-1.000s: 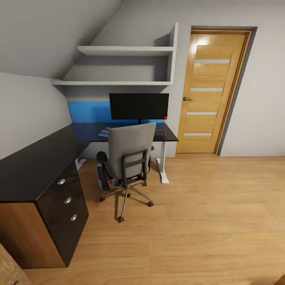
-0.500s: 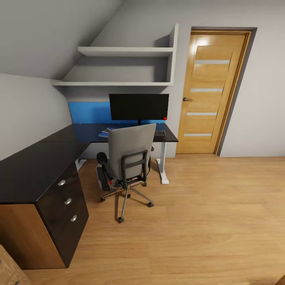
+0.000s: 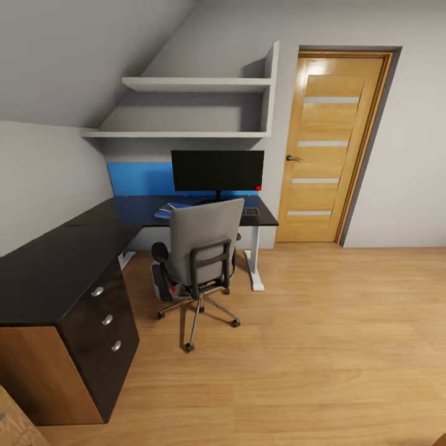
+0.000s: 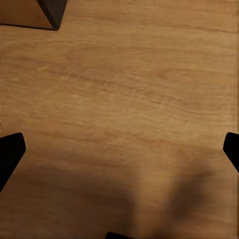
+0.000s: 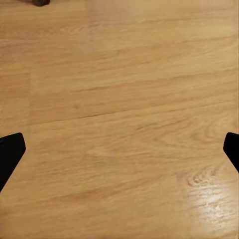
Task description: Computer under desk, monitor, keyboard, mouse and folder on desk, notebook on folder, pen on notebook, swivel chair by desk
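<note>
Left fingers (image 4: 11, 155): black tips sit way out at both edges of the left wrist view, so spread wide, nothing between them, just floor (image 4: 129, 99) below.
Right fingers (image 5: 11, 153): same deal, tips far apart, holding nothing, over glossy light wood planks.
Left wrist extra: a dark wood corner of some furniture (image 4: 35, 12) pokes in at one edge.
Swivel chair (image 3: 201, 244): grey padded back turned toward the camera, black armrests, metal star base on castors, pulled up close to the far stretch of the counter.
Counter (image 3: 56, 260): L-shaped, flat black top, white legs, runs along the left wall and then the far wall.
Drawer unit (image 3: 105, 322): dark front, three round silver knobs, at the near left end.
Monitor (image 3: 217, 169): thin black screen on a stand, on the far counter, red dot at its lower right corner.
Keyboard (image 3: 250, 211): only a dark sliver peeking out right of the chair back.
Folder (image 3: 163, 211): bit of bright blue on the counter left of the chair; can't make out what's on it.
Computer (image 3: 162, 282): pale box under the counter behind the chair, red light.
Open room: big bare stretch of plank floor on the right, up to the wooden door (image 3: 328, 142).
Shelves (image 3: 192, 83): two plain white boards above the monitor.
</note>
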### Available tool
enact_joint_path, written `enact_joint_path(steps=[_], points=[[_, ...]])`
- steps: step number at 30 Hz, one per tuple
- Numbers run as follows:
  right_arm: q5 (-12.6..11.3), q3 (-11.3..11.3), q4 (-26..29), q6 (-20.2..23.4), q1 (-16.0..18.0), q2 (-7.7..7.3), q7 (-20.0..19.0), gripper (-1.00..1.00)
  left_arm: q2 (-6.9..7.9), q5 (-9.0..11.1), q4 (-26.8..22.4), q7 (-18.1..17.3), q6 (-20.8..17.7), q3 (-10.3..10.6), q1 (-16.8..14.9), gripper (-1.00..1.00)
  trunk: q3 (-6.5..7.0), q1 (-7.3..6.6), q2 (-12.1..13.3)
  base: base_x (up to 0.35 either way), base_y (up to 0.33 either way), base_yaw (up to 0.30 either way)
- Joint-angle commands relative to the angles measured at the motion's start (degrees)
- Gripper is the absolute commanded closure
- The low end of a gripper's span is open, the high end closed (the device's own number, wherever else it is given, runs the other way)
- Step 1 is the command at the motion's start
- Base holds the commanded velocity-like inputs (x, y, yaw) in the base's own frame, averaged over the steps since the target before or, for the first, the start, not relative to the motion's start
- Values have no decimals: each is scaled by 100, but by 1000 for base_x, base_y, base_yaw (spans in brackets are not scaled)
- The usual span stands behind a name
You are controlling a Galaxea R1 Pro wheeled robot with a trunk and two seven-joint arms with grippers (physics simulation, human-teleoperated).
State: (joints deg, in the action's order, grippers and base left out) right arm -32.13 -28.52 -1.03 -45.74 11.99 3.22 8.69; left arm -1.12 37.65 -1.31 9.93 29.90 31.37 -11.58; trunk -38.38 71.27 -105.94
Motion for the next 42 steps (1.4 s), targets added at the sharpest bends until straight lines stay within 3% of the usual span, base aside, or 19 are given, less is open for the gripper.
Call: enact_joint_path(steps=[1, 5, 9, 12, 42], points=[[-15, -48, -11, -14, 5, 3, 36, -100, -2, -3, 0, 49, 8, 50, -2, -100, 13, -23, 39, 0, 0, 0], [-17, -48, -11, -14, 5, 3, 36, -100, -33, -7, -1, 46, -95, 57, -2, -100, 85, -111, 199, 0, 0, 0], [-13, -48, -11, -14, 5, 3, 35, -100, -98, -11, -3, 42, -815, 59, -2, -100, 157, -199, 360, 0, 0, 0], [-13, -48, -11, -14, 5, 3, 36, -100, -112, -12, -8, 37, -1108, 61, -2, -100, 210, -265, 480, 0, 0, 0], [-13, -48, -11, -14, 5, 3, 36, -100, -114, -19, -10, 19, -1223, 66, -2, -100, 749, -924, 1683, 0, 0, 0]])
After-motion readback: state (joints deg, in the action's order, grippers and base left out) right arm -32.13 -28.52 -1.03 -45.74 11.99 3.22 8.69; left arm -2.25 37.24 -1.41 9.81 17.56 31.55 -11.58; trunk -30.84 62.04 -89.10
